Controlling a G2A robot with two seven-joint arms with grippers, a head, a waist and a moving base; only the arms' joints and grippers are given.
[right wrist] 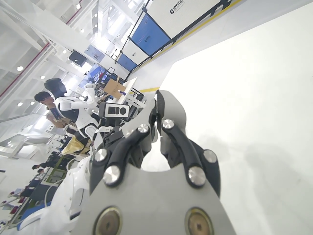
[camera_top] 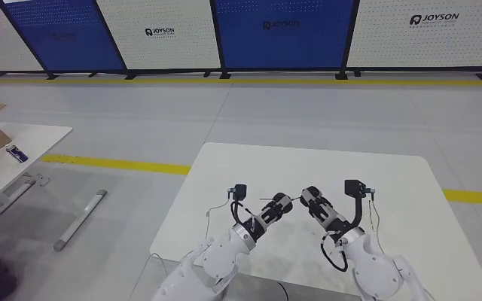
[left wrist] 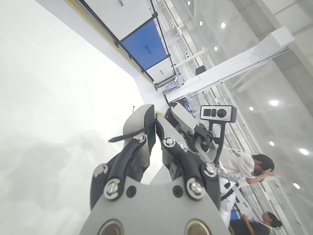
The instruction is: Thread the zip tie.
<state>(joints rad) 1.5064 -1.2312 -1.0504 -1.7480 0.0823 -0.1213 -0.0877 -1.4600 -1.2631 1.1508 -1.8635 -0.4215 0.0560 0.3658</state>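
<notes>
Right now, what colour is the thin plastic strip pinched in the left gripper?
Black. The thin plastic zip tie shows best in the left wrist view.

White table (camera_top: 392, 173), rounded corners, plain bare top, on grey floor (camera_top: 226, 113)

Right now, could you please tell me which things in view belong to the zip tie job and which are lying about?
Job: zip tie, pinched in the left gripper; right gripper close beside; white table.
Lying about: side table with a small blue item; grey bar on the floor.
</notes>
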